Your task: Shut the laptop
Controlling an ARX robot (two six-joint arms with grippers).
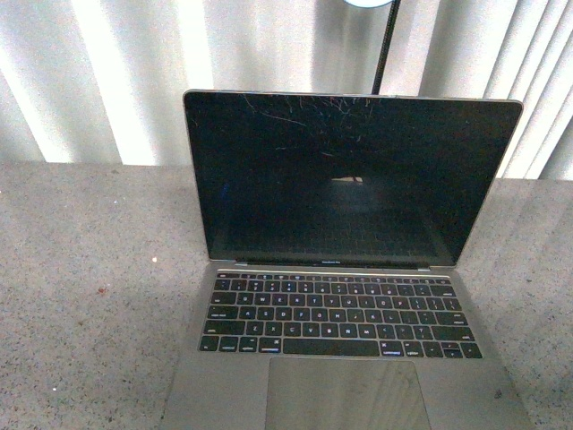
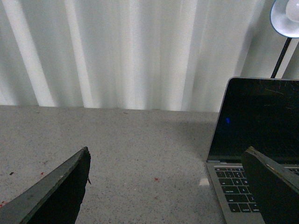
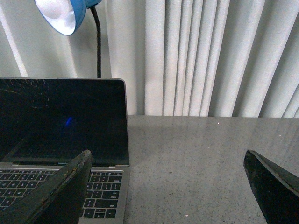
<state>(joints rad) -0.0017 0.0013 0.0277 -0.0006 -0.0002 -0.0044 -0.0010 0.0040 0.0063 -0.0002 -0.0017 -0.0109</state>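
The laptop (image 1: 345,269) stands open in the middle of the grey table, its scratched black screen upright and dark, black keys and large trackpad facing me. Neither arm shows in the front view. The left wrist view has the laptop (image 2: 252,140) off to one side, with my left gripper (image 2: 168,158) open over bare table beside the laptop's left edge. My right gripper (image 3: 168,161) is open too, hanging over the table just past the laptop's (image 3: 63,135) right edge. Nothing lies between either pair of fingers.
A speckled grey table (image 1: 89,296) carries the laptop. White pleated curtains (image 1: 269,45) hang behind it. A blue desk lamp (image 3: 63,14) on a black gooseneck rises behind the screen.
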